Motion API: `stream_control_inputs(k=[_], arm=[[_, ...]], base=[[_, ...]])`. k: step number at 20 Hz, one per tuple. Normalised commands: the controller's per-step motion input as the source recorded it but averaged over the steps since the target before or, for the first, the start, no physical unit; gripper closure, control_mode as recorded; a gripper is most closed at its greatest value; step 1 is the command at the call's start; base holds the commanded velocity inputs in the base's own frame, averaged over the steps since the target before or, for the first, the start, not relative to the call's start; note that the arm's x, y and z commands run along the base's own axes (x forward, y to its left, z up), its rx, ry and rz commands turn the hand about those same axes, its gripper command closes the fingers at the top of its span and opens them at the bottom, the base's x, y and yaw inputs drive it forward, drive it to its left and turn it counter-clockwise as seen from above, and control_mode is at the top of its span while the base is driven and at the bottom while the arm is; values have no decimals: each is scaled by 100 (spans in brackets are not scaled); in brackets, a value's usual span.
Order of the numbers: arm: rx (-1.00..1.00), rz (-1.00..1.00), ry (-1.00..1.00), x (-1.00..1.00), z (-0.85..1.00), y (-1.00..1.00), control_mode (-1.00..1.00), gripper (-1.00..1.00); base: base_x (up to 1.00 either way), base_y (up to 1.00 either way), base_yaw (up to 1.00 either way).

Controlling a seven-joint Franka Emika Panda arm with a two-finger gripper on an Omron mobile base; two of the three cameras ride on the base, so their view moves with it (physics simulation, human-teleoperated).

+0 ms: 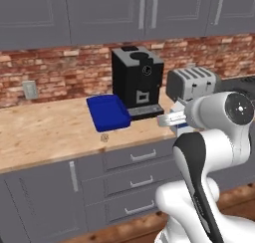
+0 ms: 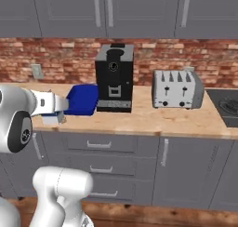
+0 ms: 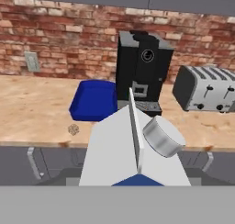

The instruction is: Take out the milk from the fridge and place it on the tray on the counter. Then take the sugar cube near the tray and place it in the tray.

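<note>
Brick wall and grey cabinets are seen behind the desk (image 1: 45, 132). At frame centre, the tray (image 1: 108, 112) is set touching the coffee machine (image 1: 138, 80), with the sugar cube (image 1: 104, 137) just below it. The milk (image 3: 135, 149) is held clamped in the jaws at the hand view's bottom, before the desk edge. A toaster (image 2: 177, 89) is placed right of centre.

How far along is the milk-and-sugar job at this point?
Done: the white, blue-banded milk carton is out of the fridge. In hand: the claw carries it near the tan wood counter. Left: setting it in the dark blue tray, then adding the tiny tan sugar cube.
</note>
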Motion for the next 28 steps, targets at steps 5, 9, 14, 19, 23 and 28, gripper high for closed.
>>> stream_control_inputs(k=[5, 9, 14, 19, 23, 28], arm=[[0, 0, 0, 0, 0, 0, 100, 100], [0, 0, 0, 0, 0, 0, 100, 100], [0, 0, 0, 0, 0, 0, 100, 100], [0, 0, 0, 0, 0, 0, 100, 100], [0, 0, 0, 0, 0, 0, 100, 100], [0, 0, 0, 0, 0, 0, 100, 100]], base=[[13, 83, -6], [65, 36, 0], [47, -1, 0], [41, -14, 0], [51, -5, 0], [24, 0, -2]])
